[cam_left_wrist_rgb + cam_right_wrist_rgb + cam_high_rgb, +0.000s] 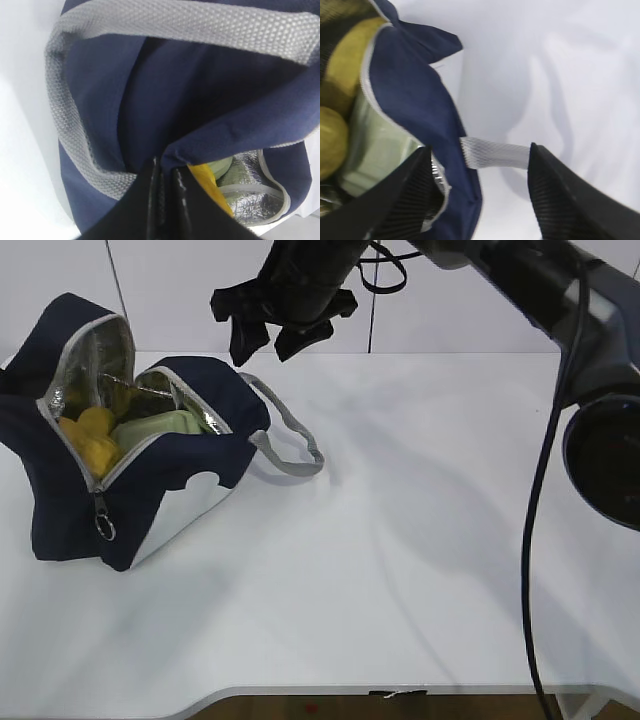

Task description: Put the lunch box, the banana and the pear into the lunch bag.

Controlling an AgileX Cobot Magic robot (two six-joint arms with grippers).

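White table (400, 570) under everything. My right gripper (480, 200) hangs with jaws wide, the navy lunch bag (190, 440) below them, unzipped; green-lidded lunch box (165, 425), banana (340, 75) and pear (330, 140) inside. Left gripper (165, 200) pinches the bag's fabric. I see no lettering.

The left gripper (167, 187) is pinched tight on the dark blue cloth of the lunch bag (200, 90). A grey handle (70, 125) loops around the side. Inside the shiny lining, something yellow (207, 182) and the green lunch box (220, 165) peek out.
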